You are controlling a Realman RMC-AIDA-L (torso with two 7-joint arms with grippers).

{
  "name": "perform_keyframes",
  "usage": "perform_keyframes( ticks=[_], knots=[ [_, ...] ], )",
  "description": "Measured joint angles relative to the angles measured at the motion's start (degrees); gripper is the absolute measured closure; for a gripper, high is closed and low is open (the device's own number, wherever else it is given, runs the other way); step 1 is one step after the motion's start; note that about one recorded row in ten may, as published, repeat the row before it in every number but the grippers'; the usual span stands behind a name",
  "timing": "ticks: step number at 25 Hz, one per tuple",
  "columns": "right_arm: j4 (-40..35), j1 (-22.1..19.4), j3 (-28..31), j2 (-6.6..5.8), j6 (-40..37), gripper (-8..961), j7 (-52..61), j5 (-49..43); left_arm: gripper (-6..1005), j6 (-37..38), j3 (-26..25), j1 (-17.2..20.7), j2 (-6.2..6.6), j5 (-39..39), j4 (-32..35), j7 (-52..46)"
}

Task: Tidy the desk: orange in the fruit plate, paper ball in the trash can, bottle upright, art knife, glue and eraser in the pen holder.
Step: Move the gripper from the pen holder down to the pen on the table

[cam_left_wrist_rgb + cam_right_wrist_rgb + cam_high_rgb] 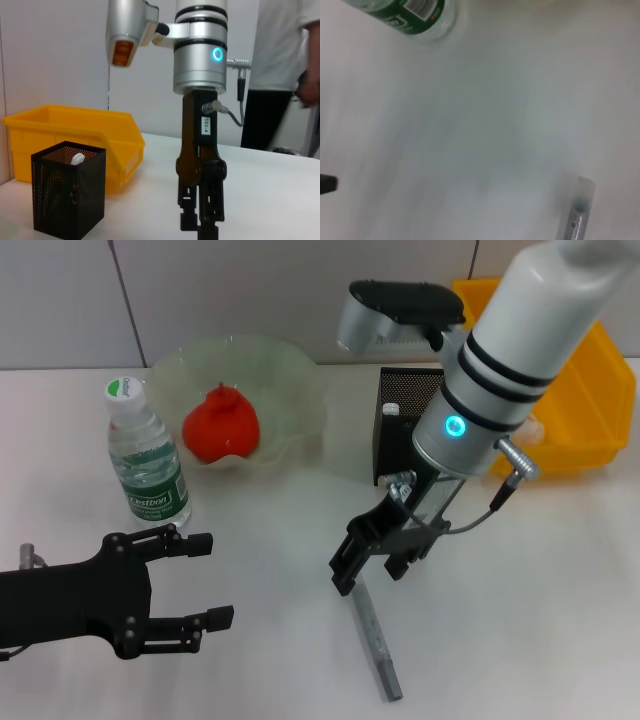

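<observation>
**deskwatcher:** How much room is there around the right gripper (372, 562)? It looks crowded near the pen holder.

**armnerd:** Not that tight. The right gripper hangs over bare white table (520, 590), just in front of the black mesh pen holder (398, 430), and its tips sit right at the upper end of the art knife (377, 635). The knife lies flat, running toward the front edge of the table. Its fingers look close together with nothing between them. Open tabletop lies to both sides of the knife.

**deskwatcher:** And the left side?

**armnerd:** The left gripper (205, 580) is low at the front left, fingers spread wide and empty, pointing toward the middle. The bottle (147, 462) stands upright just behind it, cap on, near the fruit plate (290, 400).

**deskwatcher:** What's in the containers?

**armnerd:** The fruit plate holds the orange (222, 427). The pen holder has something small and white poking up inside; the left wrist view shows it near the rim (77, 159), but it's too small to say what it is. The yellow bin (585, 410) sits behind the pen holder at the back right, mostly hidden by the arm, so its contents can't be made out.
</observation>
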Motion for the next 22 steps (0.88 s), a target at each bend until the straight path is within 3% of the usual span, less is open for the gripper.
perform_keyframes(
  ticks=[16, 22],
  knots=[
    [-4.55, -0.71, -1.05, 0.21, 3.83, 252, -0.83, 0.81, 153, 0.00, -0.44, 0.39, -0.25, -0.02, -0.33, 1.27],
    [-4.75, -0.83, -7.08, 0.29, 5.31, 256, -2.12, 3.60, 153, 0.08, -0.44, 0.36, -0.30, -0.02, -0.33, 1.27]
  ],
)
